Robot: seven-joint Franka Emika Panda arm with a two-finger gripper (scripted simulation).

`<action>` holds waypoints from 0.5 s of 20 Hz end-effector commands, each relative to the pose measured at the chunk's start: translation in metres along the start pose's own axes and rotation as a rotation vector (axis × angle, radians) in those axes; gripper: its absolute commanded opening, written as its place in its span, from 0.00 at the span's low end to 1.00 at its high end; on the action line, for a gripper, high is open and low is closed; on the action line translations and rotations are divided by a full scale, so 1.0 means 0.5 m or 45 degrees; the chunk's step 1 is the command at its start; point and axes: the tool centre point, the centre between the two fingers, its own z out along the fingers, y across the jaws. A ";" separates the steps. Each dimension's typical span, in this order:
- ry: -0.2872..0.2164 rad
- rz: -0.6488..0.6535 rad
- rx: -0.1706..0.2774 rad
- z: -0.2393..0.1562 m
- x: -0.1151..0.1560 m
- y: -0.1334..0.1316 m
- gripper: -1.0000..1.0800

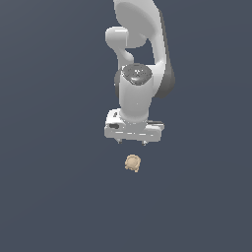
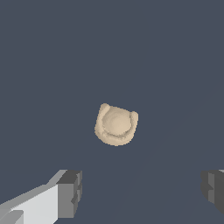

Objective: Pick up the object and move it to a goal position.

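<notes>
The gripper (image 1: 132, 141) hangs released, jaws spread wide, apart from the object (image 1: 132, 163), which lies on the dark worktop (image 1: 49, 197) at its 6 o'clock in the exterior view. A straight descent could miss that offset. The rounded lump could also squirt from closing fingers (image 2: 70, 192).

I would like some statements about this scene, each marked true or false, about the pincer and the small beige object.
1. The pincer holds the beige object. False: the object sits apart from it, with nothing between the fingers.
2. The pincer's fingers are spread wider than the object. True.
3. The object is tan-beige and roundish. True.
4. Several other objects lie beside the beige one. False: it is the only loose thing in view.
5. In the exterior view the object appears above the pincer. False: it appears below it.
</notes>
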 end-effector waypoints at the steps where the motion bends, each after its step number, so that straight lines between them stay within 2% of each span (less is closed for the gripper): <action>1: -0.010 0.059 0.002 0.026 0.010 -0.005 0.96; 10: -0.044 0.273 0.001 0.122 0.041 -0.023 0.96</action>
